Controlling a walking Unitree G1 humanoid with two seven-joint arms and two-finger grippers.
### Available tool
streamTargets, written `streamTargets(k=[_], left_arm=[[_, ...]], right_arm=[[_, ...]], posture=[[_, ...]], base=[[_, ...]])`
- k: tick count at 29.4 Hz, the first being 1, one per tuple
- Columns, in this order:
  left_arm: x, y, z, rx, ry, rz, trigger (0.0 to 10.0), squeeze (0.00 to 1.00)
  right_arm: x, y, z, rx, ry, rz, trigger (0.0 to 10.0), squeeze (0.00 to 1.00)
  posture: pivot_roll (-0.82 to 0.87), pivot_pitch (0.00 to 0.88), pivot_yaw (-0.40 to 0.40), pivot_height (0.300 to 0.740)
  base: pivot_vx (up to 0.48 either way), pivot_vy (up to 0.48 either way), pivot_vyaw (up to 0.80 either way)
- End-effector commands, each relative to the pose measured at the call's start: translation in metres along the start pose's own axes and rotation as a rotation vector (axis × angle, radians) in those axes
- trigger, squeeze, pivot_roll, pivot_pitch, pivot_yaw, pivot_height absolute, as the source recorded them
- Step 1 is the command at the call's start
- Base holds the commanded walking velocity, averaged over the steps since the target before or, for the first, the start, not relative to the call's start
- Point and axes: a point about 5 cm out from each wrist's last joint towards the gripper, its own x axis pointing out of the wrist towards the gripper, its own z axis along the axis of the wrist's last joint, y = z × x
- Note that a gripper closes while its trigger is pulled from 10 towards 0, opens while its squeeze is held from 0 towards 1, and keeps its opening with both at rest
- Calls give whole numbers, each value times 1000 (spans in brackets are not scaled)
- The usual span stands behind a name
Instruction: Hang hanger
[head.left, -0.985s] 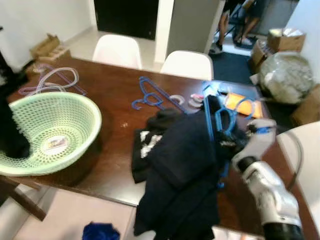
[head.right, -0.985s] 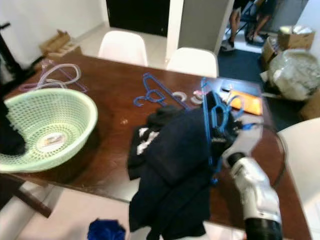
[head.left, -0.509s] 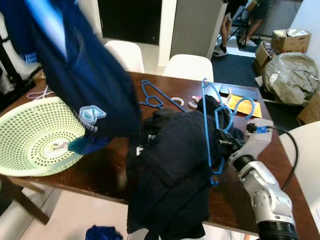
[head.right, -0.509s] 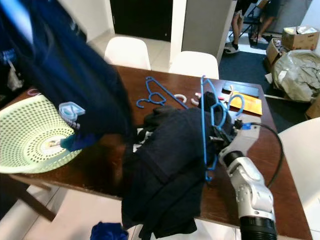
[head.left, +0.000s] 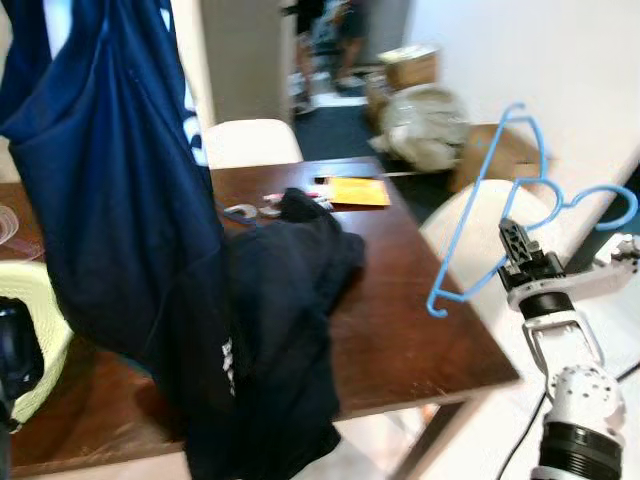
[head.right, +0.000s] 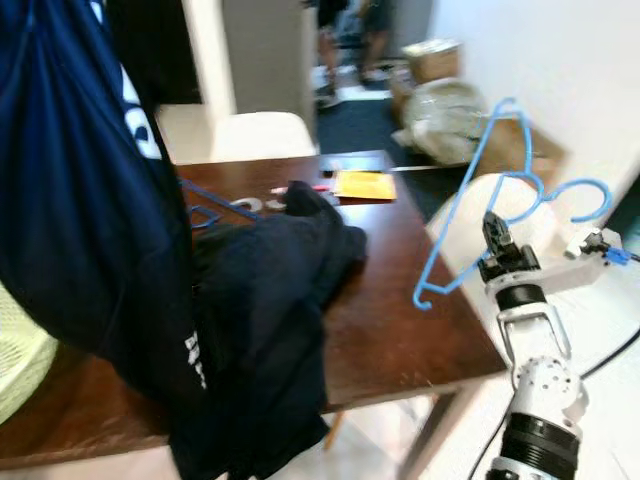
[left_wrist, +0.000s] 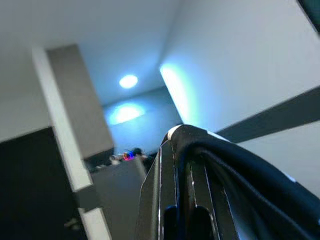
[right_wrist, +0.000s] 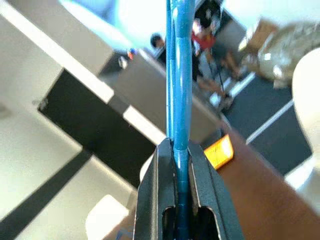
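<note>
Right claw (head.left: 516, 243): black fingers clamped flat on a thin blue plastic hanger (head.left: 520, 190), seen edge-on between the pads in the right wrist view (right_wrist: 178, 100). The hanger is held up in the air off the desk's right edge, hook end curling out to the right, one shoulder tip pointing down toward the desk corner; nothing is draped on it. Silver arm segments are stacked below the claw, cable trailing.

Left claw (left_wrist: 182, 190): fingers pressed together on a fold of dark fabric, pointed up at ceiling and wall. A navy T-shirt (head.left: 110, 180) with white print is seen hanging high at the left, in front of the desk.

Desk (head.left: 420, 330): dark brown glossy wood, rectangular. A heap of dark navy clothing (head.left: 270, 330) is slumped over its near edge, white lettering visible on one fold. Behind the heap: another blue hanger (head.right: 205, 205), partly covered, an orange flat item (head.left: 355, 191), and small white pieces that cannot be identified. A pale green perforated plastic basket (head.left: 45, 350) sits at the far left, mostly hidden.

White moulded chairs are placed at the far side (head.left: 250, 142) and the right side (head.left: 465, 225). Cardboard boxes (head.left: 410, 68) and a filled translucent bag (head.left: 425, 118) lie on the floor beyond. Legs of people are seen in the doorway.
</note>
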Motion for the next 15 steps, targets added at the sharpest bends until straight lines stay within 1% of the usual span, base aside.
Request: streamTargets(k=[1,2,3,4,5,6,7,8,9,10,11,12,13,14,15], left_arm=[[4,-11,-3,-53,-14,-17,10000,0],[4,-11,-3,-53,-14,-17,10000,0],[6,-20,-6,-93,-16,-32,10000,0],[6,-20,-6,-93,-16,-32,10000,0],[6,-40,-14,-170,-2,-72,10000,0],[6,-40,-14,-170,-2,-72,10000,0],[5,-55,-20,-222,11,-106,10000,0],[2,-75,-28,-283,36,-148,10000,0],[2,-75,-28,-283,36,-148,10000,0],[-3,-94,-36,-351,65,-188,10000,0],[-9,-110,-43,-388,90,-229,10000,0],[-12,-120,-46,-411,104,-254,10000,0],[-12,-120,-46,-411,104,-254,10000,0],[-17,-127,-49,-444,117,-264,10000,0],[-17,-127,-49,-444,117,-264,10000,0]], right_arm=[[5,4,10,-29,-24,10,10000,0],[5,4,10,-29,-24,10,10000,0],[6,2,12,-55,-22,-4,10000,0],[6,2,12,-55,-22,-4,10000,0],[5,-6,6,-122,15,-54,10000,0],[5,-6,6,-122,15,-54,10000,0],[3,-12,-1,-178,51,-93,10000,0],[0,-18,-9,-214,85,-129,10000,0],[0,-18,-9,-214,85,-129,10000,0],[-3,-21,-18,-253,127,-144,10000,0],[-5,-22,-26,-281,162,-147,10000,0],[-7,-23,-32,-297,185,-146,10000,0],[-7,-23,-32,-297,185,-146,10000,0],[-9,-24,-37,-307,207,-149,10000,0],[-9,-24,-37,-307,207,-149,10000,0]], posture=[[66,0,11,740],[66,0,11,740],[66,0,11,740],[66,0,11,740],[66,0,12,740],[66,0,12,740],[66,0,12,740],[67,0,13,740],[67,0,13,740],[67,0,12,740],[66,0,12,740],[65,0,12,740],[65,0,12,740],[62,0,15,740],[62,0,15,740]], base=[[0,0,-800],[0,0,-800],[0,0,-800],[0,0,-800],[0,0,-800],[0,0,-800],[0,0,-800],[0,0,-800],[0,0,-800],[0,0,-800],[0,0,-800],[0,0,-800],[0,0,-800],[0,0,-800],[0,0,-800]])
